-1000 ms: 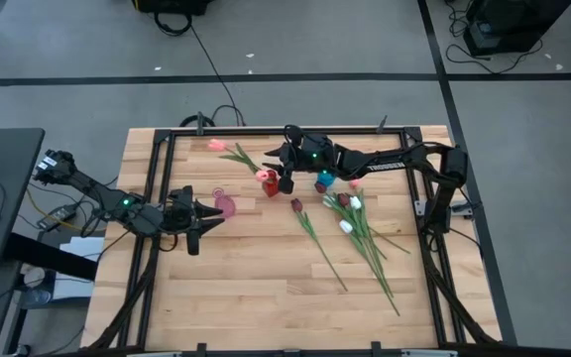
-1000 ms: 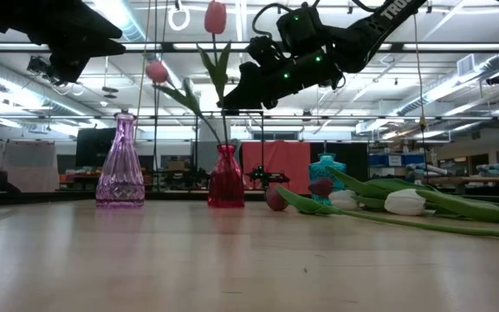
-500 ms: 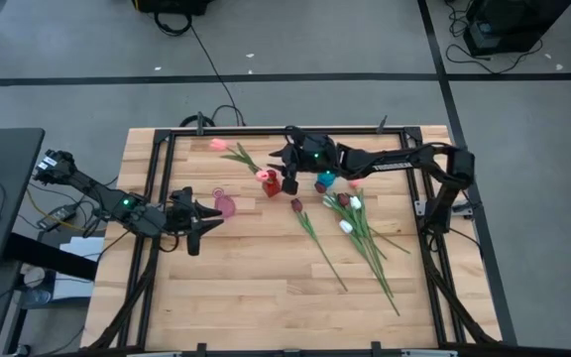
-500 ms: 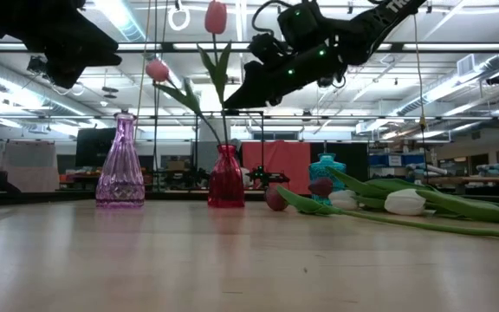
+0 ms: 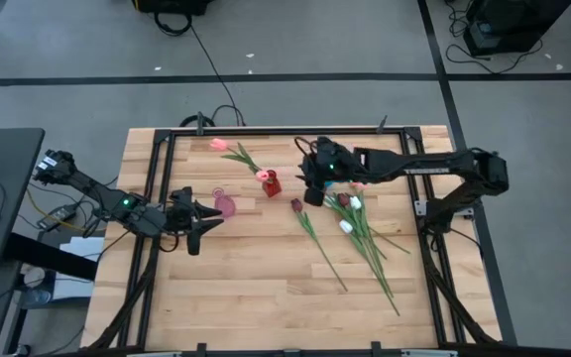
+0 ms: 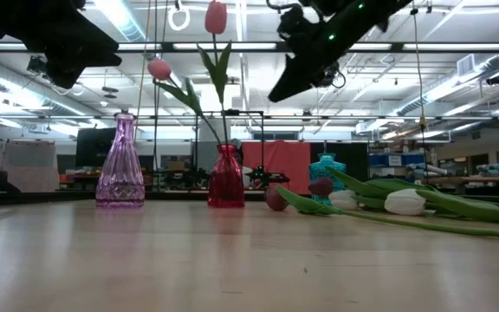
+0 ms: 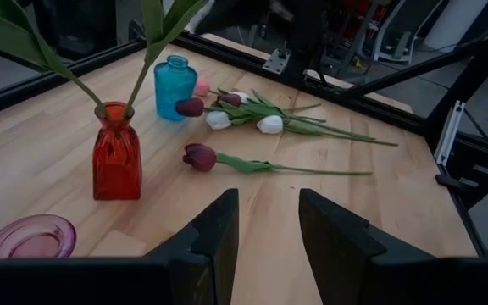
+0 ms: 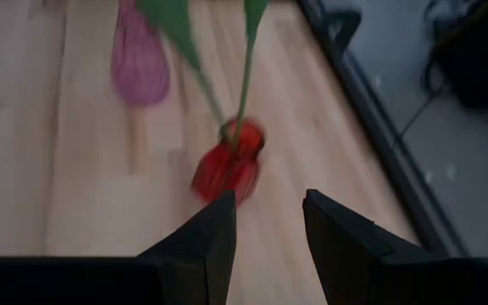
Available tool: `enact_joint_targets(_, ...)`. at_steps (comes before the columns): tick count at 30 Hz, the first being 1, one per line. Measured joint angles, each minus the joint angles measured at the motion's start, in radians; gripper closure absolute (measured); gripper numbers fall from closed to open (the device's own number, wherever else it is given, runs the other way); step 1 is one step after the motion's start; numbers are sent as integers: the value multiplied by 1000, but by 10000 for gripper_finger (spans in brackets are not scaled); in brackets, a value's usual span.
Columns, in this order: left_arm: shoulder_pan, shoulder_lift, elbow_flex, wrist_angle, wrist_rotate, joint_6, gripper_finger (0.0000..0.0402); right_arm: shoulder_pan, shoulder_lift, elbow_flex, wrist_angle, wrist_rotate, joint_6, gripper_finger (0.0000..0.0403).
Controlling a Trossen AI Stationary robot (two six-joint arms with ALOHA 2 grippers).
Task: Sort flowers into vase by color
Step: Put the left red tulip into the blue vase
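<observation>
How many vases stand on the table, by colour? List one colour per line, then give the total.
Red vase: 1
Purple vase: 1
Teal vase: 1
Total: 3

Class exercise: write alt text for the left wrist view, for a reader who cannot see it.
A small red glass vase holding two green stems stands on the wooden table, with a turquoise glass vase behind. A dark maroon tulip lies alone; other tulips lie piled. The open left end effector frames the bottom.
</observation>
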Motion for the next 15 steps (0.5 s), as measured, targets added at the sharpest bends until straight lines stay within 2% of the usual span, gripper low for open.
enact_joint_targets(6,0,0,0,1,2,-15,270,115,-53,-4,-180,35,217,254)
enact_joint_targets(11,0,14,0,3,-7,-17,270,213,-60,-74,-168,43,329,254)
enact_joint_targets(15,0,82,0,25,-26,-9,270,268,-62,-151,-119,65,405,254)
